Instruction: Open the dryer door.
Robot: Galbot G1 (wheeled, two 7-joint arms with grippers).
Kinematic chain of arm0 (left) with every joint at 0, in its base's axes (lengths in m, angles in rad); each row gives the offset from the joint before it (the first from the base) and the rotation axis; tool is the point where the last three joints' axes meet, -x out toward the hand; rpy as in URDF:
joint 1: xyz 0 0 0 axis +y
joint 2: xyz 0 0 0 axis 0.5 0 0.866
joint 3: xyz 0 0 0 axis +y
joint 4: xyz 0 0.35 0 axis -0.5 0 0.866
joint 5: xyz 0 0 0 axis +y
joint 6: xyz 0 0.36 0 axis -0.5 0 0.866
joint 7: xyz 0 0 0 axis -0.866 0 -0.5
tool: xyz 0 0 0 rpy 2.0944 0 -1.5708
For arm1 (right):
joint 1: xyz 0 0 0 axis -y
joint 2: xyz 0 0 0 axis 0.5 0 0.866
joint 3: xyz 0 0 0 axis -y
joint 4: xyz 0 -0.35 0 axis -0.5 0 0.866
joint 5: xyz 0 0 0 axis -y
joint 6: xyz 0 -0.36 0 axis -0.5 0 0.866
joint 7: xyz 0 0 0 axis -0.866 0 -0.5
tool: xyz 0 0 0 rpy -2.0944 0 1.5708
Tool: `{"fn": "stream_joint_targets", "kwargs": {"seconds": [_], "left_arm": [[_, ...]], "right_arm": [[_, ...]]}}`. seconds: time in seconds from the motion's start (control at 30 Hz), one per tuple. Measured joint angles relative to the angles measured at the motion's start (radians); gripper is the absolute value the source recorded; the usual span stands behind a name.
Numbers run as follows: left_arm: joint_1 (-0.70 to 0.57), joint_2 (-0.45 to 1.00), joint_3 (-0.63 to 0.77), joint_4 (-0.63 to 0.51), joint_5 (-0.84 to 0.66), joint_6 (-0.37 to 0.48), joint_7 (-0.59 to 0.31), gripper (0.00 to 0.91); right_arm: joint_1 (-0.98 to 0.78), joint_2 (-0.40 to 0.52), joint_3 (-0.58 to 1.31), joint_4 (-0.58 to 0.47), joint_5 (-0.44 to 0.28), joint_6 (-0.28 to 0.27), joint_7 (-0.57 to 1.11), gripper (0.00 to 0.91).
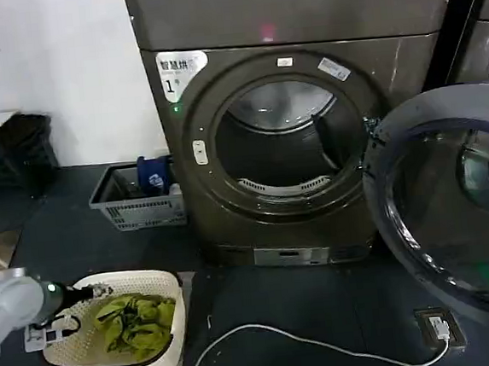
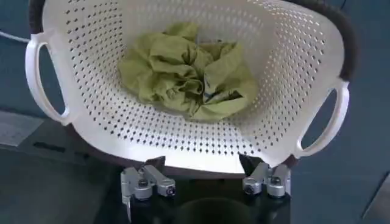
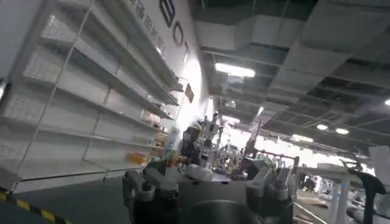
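You are looking at a dryer (image 1: 308,126) whose door (image 1: 452,208) is already standing wide open, swung out to the robot's right with its grey inner side and dark glass facing you and the drum (image 1: 284,145) fully exposed. So the opening step is looking finished; by my judgement nothing is left but to confirm the door is staying put and to keep the arms off it.

Your left gripper (image 2: 204,182) is hovering at the near rim of the white laundry basket (image 2: 91,103) on the floor, low on the robot's left, its fingers (image 2: 146,182) standing apart and holding nothing. Green clothes (image 2: 189,70) are lying bunched in the basket. Your right gripper (image 3: 207,185) is pointing away from the machine toward shelves (image 3: 79,91) and the ceiling; its fingers are also standing apart, with nothing between them.

For room: the open door is reaching well out over the floor on the right, so its grey edge is the thing to avoid when you are moving that arm. A white cable (image 1: 301,341) is trailing across the floor in front of the machine to a socket (image 1: 437,327), and a grey crate (image 1: 134,197) is sitting just beside the dryer's left. The floor between basket and drum is otherwise open.
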Motion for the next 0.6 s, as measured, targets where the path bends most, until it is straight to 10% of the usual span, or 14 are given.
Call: {"fn": "stream_joint_targets", "kwargs": {"seconds": [0.6], "left_arm": [[0.005,0.003,0.0,0.005,-0.001,0.0,-0.002,0.907]], "right_arm": [[0.002,0.004,-0.005,-0.011,0.015,0.032,0.01,0.907]]}}
